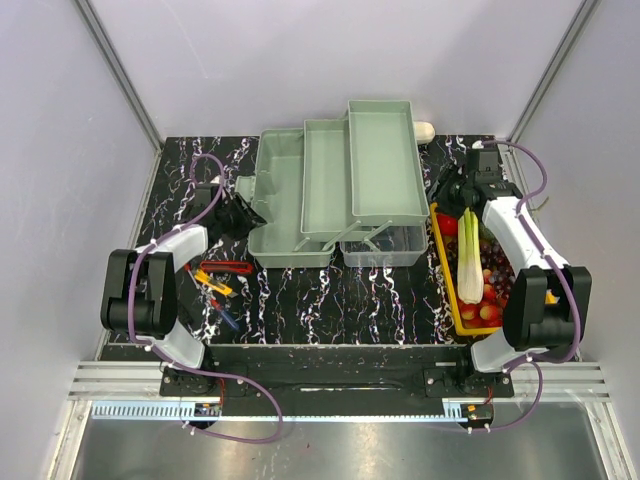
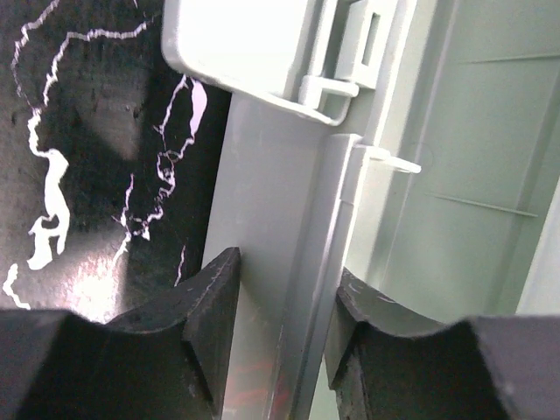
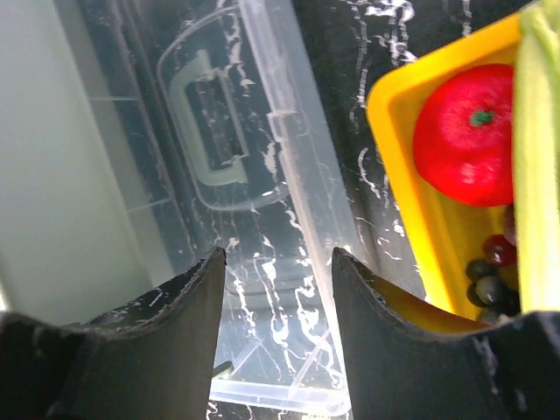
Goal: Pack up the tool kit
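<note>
Yellow tray (image 1: 447, 285) holding leek (image 1: 470, 257), apple (image 3: 465, 133) and grapes (image 3: 490, 273).

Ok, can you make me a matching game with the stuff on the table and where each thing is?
Things:
1. tool kit
2. yellow tray
3. hand tools
4. left gripper

Places:
A. lying loose on the table, near the left arm
B. right side of the table, holding vegetables
C. middle of the table, trays folded out
D. fingers either side of the box's left wall

Pairs: 1-C, 2-B, 3-A, 4-D
</note>
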Motion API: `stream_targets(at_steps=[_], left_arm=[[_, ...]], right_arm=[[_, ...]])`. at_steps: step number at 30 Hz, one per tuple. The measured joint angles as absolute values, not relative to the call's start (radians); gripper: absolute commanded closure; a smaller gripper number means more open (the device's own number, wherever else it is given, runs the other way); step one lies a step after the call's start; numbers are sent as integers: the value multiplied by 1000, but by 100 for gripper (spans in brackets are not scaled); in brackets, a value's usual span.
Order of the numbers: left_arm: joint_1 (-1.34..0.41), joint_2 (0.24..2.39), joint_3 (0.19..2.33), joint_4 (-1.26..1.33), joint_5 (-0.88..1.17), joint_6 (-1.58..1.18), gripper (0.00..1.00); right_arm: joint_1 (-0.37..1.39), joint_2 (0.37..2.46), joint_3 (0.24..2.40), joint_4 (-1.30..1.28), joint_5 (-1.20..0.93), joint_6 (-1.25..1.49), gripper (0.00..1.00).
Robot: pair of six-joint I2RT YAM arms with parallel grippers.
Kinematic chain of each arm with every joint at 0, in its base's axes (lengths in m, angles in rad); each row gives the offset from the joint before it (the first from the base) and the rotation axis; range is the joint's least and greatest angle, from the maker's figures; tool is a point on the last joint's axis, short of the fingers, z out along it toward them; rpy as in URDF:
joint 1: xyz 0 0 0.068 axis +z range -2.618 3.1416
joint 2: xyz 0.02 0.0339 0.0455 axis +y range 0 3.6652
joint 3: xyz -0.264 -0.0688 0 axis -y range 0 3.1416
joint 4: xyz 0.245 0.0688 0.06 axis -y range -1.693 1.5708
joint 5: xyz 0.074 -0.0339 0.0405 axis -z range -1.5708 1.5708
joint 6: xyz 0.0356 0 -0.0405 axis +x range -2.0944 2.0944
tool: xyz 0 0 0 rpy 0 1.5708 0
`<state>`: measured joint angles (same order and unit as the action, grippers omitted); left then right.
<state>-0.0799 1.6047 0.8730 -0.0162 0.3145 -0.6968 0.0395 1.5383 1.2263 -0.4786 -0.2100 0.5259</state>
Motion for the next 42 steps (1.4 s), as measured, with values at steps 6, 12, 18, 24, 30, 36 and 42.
stream_targets(at_steps=[6, 12, 18, 24, 30, 36, 42], left_arm=[[-93, 1603, 931, -213, 305, -681, 27], [-91, 1560, 1046, -357, 252, -647, 1], [-72, 1475, 1131, -467, 120, -636, 1], [-12, 1406, 1110, -590, -25, -659, 2], [80, 1358, 965, -640, -53, -704, 5], [88, 1391, 898, -652, 10, -796, 8], [88, 1464, 896, -651, 41, -908, 11]], right_arm=[[54, 1502, 1232, -564, -46, 548, 37], [59, 1421, 1243, -627, 127, 573, 22], [59, 1367, 1257, -664, 259, 578, 0], [58, 1351, 1257, -682, 322, 578, 1], [44, 1330, 1267, -694, 340, 580, 1], [32, 1322, 1276, -694, 340, 582, 1], [12, 1319, 1274, -693, 340, 589, 1]])
